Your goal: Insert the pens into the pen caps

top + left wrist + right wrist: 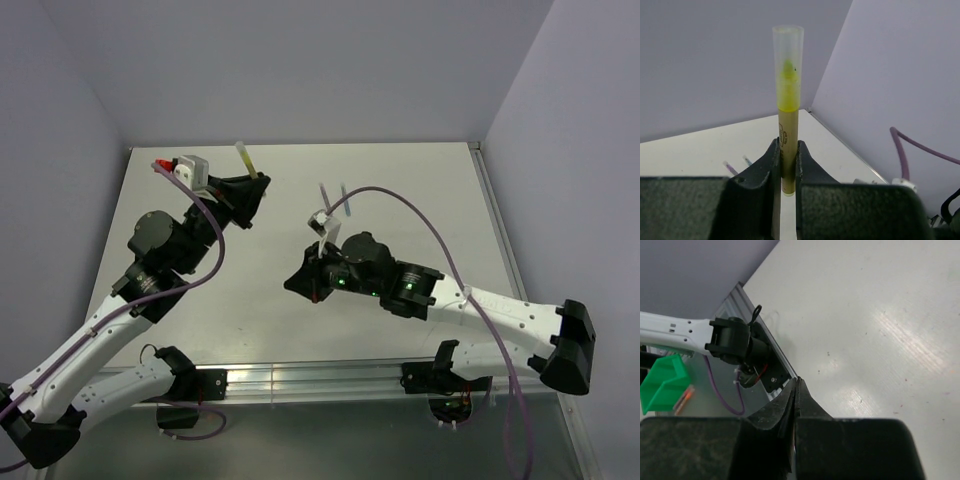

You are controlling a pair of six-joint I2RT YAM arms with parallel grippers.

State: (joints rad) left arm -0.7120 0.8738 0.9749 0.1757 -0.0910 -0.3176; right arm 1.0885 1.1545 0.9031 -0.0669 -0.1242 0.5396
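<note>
One yellow pen (788, 127) stands clamped in left hand (788, 148)

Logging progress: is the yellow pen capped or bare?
Capped: a clear cap covers the tip of the yellow pen, which stands upright in the shut left gripper.

No wording can be read in any view. The yellow pen (789, 117) bears a small dark printed mark (784, 134) low on its olive barrel, but the letters are too small and blurred to make out.
</note>
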